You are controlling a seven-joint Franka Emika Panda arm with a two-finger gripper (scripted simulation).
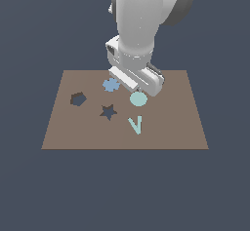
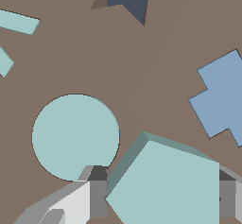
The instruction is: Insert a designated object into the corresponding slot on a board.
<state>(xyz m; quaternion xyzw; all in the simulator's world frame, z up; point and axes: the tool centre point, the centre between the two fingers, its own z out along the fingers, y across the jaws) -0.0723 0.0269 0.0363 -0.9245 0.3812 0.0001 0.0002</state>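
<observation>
- Gripper (image 2: 160, 197) clenched on the pentagonal block (image 2: 165, 185), one finger (image 2: 97, 197) pressed on each of two opposite sides, as the wrist view shows.
- Block held just above the board (image 1: 185, 123), right beside the flat teal disc (image 1: 138, 99); hidden behind the arm in the exterior view.
- Pentagon slot (image 1: 78, 99) well apart, toward the exterior view's left, past the dark star cutout (image 1: 108, 111).
- Probably needed next: carrying over to that side, then turning until the block's edges match the slot.
</observation>
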